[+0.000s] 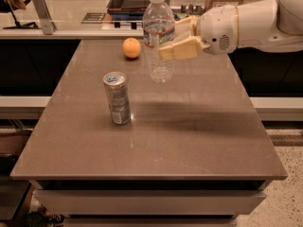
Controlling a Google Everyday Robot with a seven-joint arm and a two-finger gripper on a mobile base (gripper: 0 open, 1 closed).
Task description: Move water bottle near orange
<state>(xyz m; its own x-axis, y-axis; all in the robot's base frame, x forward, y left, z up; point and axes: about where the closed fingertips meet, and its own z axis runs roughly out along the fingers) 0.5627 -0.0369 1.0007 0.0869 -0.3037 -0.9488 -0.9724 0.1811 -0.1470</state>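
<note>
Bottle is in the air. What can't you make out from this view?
- Gripper, shut on the water bottle above the table's far half: the finger behind the bottle is partly hidden by it.
- Arm: cut off at the right edge.
- Depth gap between bottle and orange: one view cannot settle it.
</note>
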